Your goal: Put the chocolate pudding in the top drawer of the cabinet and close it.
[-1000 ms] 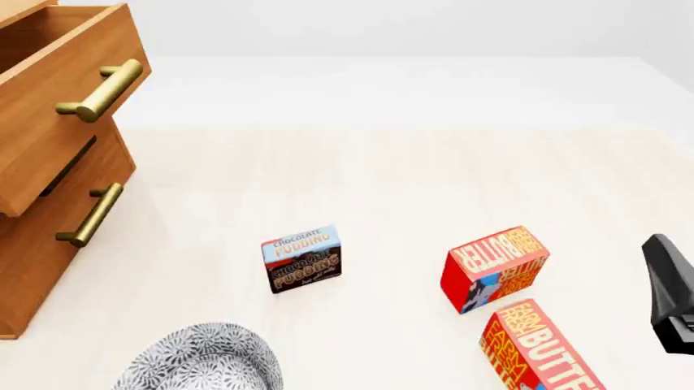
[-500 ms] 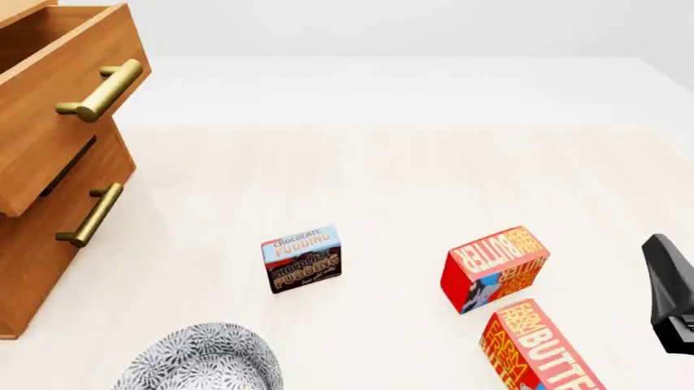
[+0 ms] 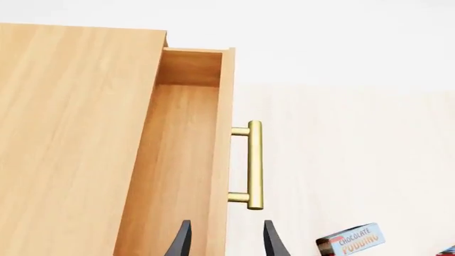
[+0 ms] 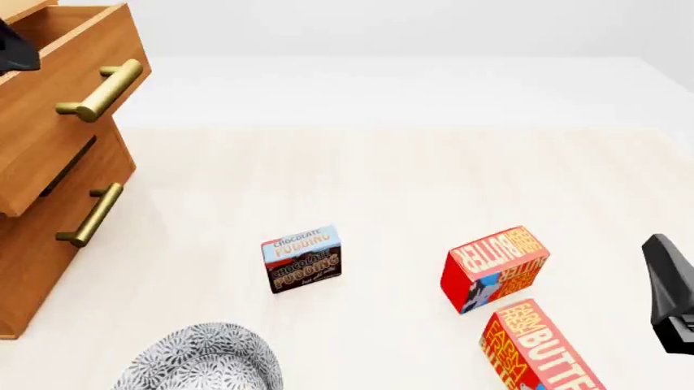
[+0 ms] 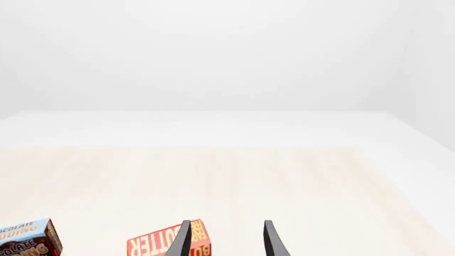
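Left gripper point(image 3: 224, 240) hovers above the pulled-out top drawer point(image 3: 178, 160) of the cabinet point(image 4: 44, 203), its two dark fingers spread apart and holding nothing, one over the drawer's inside and one beyond its front panel, near the brass bar handle point(image 3: 254, 164). In the front view only a dark tip of that arm shows at the far left edge. Below the open drawer sits the lower drawer point(image 4: 65, 219) with its own handle. Near the front edge of the surface point(image 4: 379, 179) lies a grey patterned bowl point(image 4: 201, 357). Just past it the chocolate pudding point(image 4: 302, 258) stands on the surface, well apart from the cabinet. Further right are two butter boxes point(image 4: 493, 268), close together. Right gripper point(image 5: 224, 240) hangs at the far right, fingers parted and empty.
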